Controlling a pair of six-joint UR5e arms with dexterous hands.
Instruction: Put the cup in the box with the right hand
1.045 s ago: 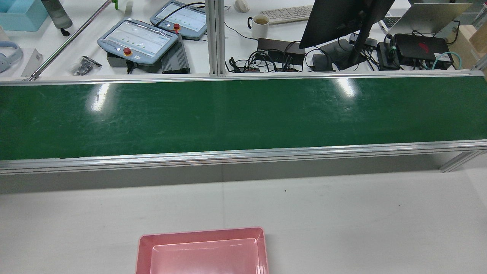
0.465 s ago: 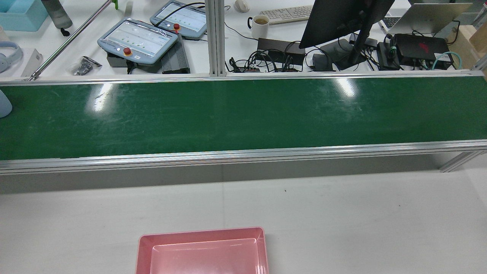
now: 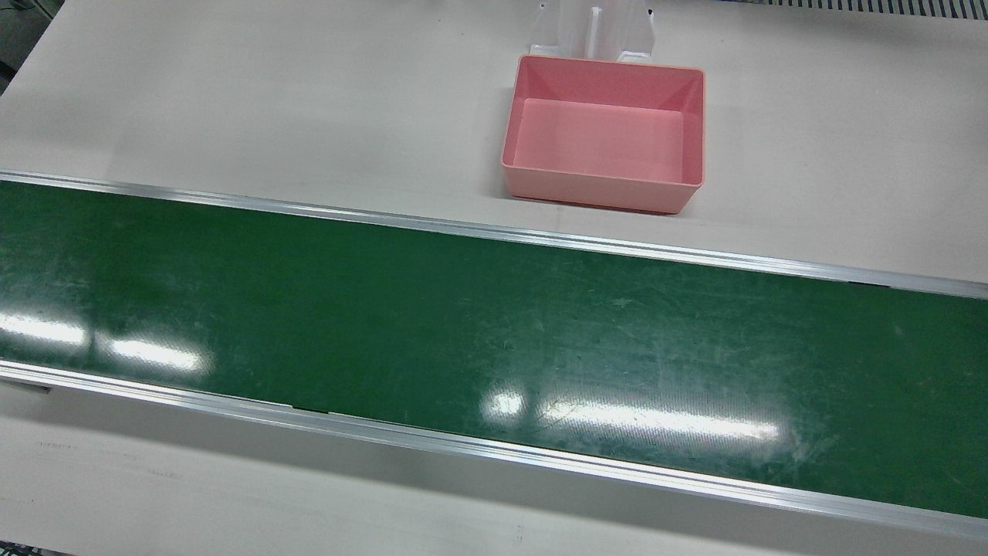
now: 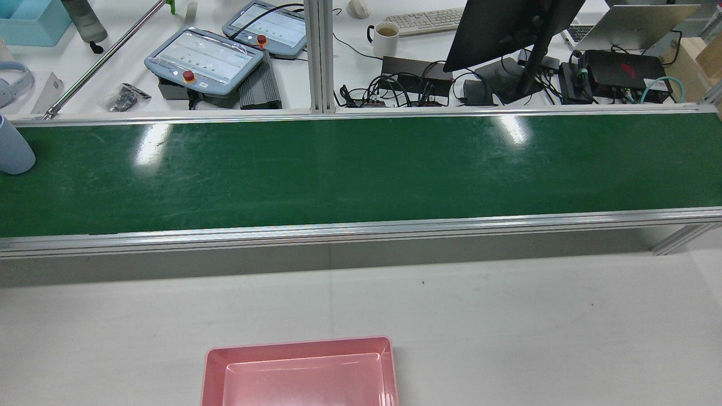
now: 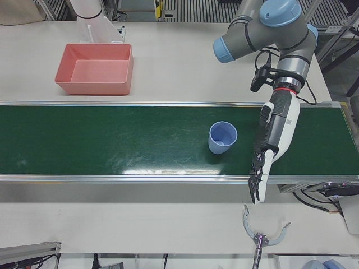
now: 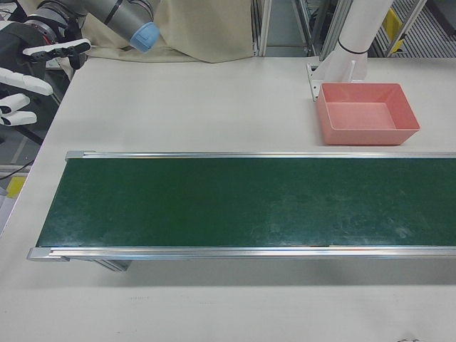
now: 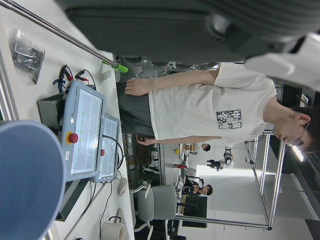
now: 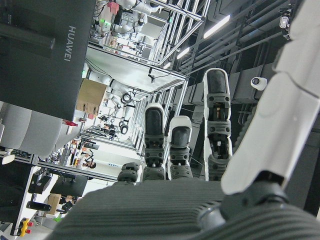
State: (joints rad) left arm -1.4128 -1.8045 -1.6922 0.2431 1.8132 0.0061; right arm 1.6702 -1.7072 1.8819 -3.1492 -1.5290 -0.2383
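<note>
Cup (image 5: pixel 222 137) stands upright, mouth up, on the green belt (image 5: pixel 112 140), near the belt's end on the robot's left side and roughly midway between its two long edges; in the rear view we see only its edge at the belt's left end (image 4: pixel 14 152). We judge it sits there because the belt is meant to carry it across toward the right arm's half.

The pink box (image 3: pixel 606 131) waits empty on the tabletop (image 3: pixel 231 100), just beside the belt's robot-side edge and close to a white pedestal base, so a short carry off the belt would reach it.

The right robot hand (image 6: pixel 28 68) hangs off the far end of the tabletop, well apart from the cup, fingers spread and holding nothing. The left robot hand (image 5: pixel 272 143) hangs over the belt's operator-side edge near the cup, fingers straight and pointing out toward the operator's side, touching nothing.
</note>
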